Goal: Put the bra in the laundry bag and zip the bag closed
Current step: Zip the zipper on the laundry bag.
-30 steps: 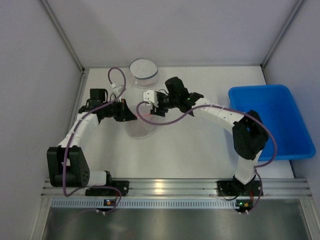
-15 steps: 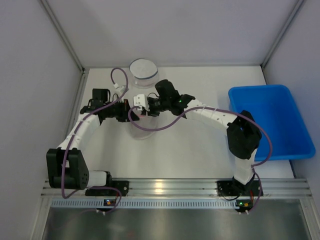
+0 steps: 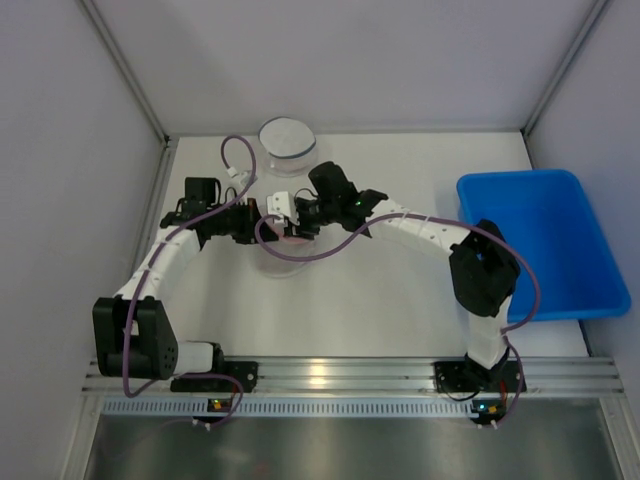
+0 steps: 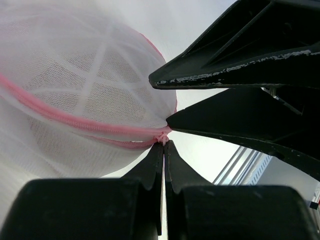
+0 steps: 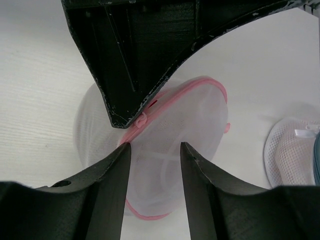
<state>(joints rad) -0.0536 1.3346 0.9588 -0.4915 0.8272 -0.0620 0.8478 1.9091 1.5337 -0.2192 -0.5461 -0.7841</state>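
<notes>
Pinching the laundry bag [image 4: 65,65] at its zipper [image 4: 75,121] end, the left gripper [image 4: 163,147] anchors it, tips clamped together. Right gripper [image 5: 154,147], jaws apart, hovers by the zipper pull [image 5: 142,120], probably to draw it shut (bra presumably inside; not clearly seen).

left arm [image 3: 165,255], right arm [image 3: 425,228]: white links, black joints | purple cables [image 3: 300,256] along both | tool fingers [image 4: 240,50]: matte black, tapered, scuffed edges

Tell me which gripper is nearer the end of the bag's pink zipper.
Left. The left gripper is shut on the end of the pink zipper at the edge of the laundry bag. The right gripper is open just beside that spot, facing the bag.
</notes>
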